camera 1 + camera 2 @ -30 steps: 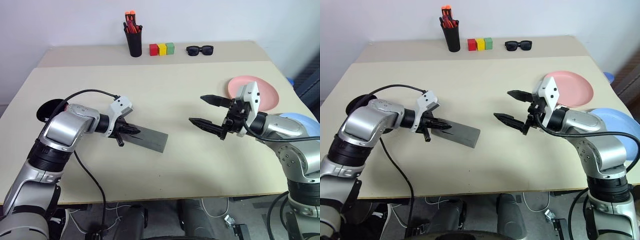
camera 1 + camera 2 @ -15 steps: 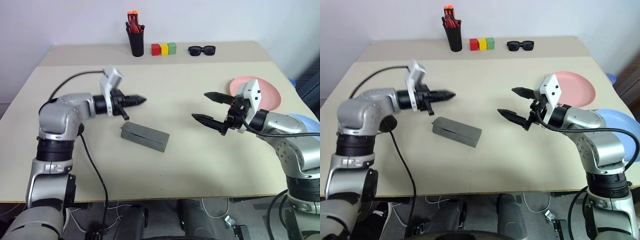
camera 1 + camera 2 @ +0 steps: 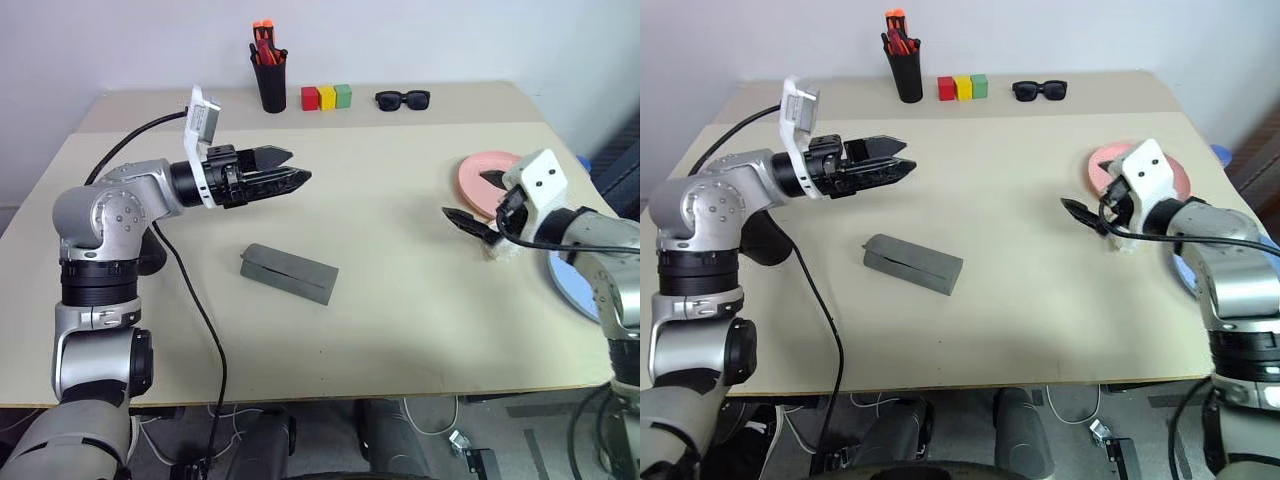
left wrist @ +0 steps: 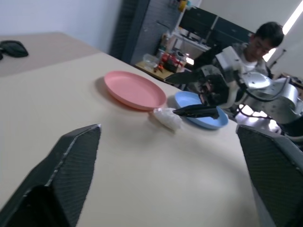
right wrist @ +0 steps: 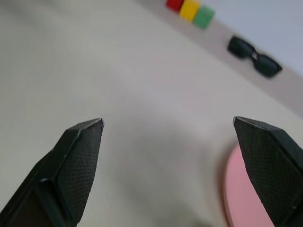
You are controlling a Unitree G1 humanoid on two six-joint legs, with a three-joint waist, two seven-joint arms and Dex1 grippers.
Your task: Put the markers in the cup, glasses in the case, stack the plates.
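Two plates: pink plate [image 3: 487, 180] and light blue plate [image 4: 199, 109], both round and shallow, lying side by side at the right of the table [image 3: 400, 330], not stacked.
Pink plate: flat on the table, its near edge partly behind the right gripper.
Light blue plate: at the table's right edge, mostly hidden by the right arm in the head views.
Case [image 3: 289, 273]: flat grey rectangular box, lid shut, lying slantwise near the table's middle, touched by neither gripper.
Left gripper [image 3: 292, 170]: raised above the table beyond the case, pointing toward the right side, fingers spread wide, holding nothing.
Right gripper [image 3: 478, 199]: low over the table beside the pink plate, fingers apart, empty.
White crumpled scrap [image 4: 166, 117]: on the table between the two plates, just under the right gripper.
Back edge: black pen holder [image 3: 270, 82] with red and orange pens, three coloured blocks [image 3: 327, 97], black sunglasses [image 3: 402, 99].
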